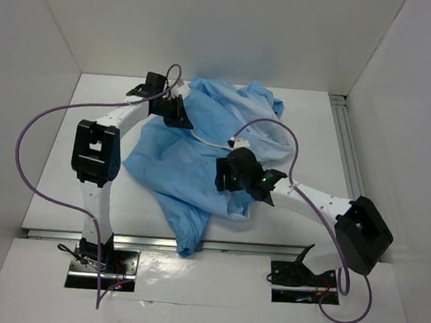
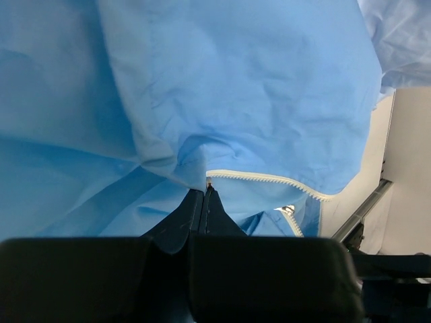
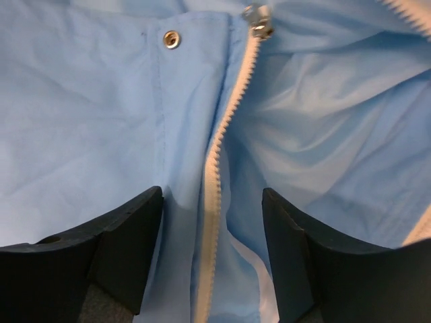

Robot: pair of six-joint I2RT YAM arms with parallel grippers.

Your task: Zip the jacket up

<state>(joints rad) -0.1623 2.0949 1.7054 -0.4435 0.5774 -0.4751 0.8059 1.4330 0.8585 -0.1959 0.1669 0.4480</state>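
The jacket point(image 1: 200, 160) lies crumpled in the middle of the table, sky blue, with one sleeve hanging over the front edge. My left gripper point(image 1: 177, 113) sits at its upper left part. In the left wrist view this gripper point(image 2: 205, 190) is shut on the jacket's edge, right where a white zipper edging point(image 2: 269, 179) begins and runs off to the right. My right gripper point(image 1: 230, 170) is over the jacket's middle. In the right wrist view it point(image 3: 212, 202) stands open, straddling a line of white zipper teeth point(image 3: 215, 151) without touching it. The metal slider point(image 3: 258, 20) is farther up that line.
A metal snap point(image 3: 172, 39) sits on the fabric left of the zipper. White walls close in the table point(image 1: 84, 195) on three sides, and a rail point(image 1: 347, 143) runs along its right side. Purple cables point(image 1: 29, 138) loop off both arms.
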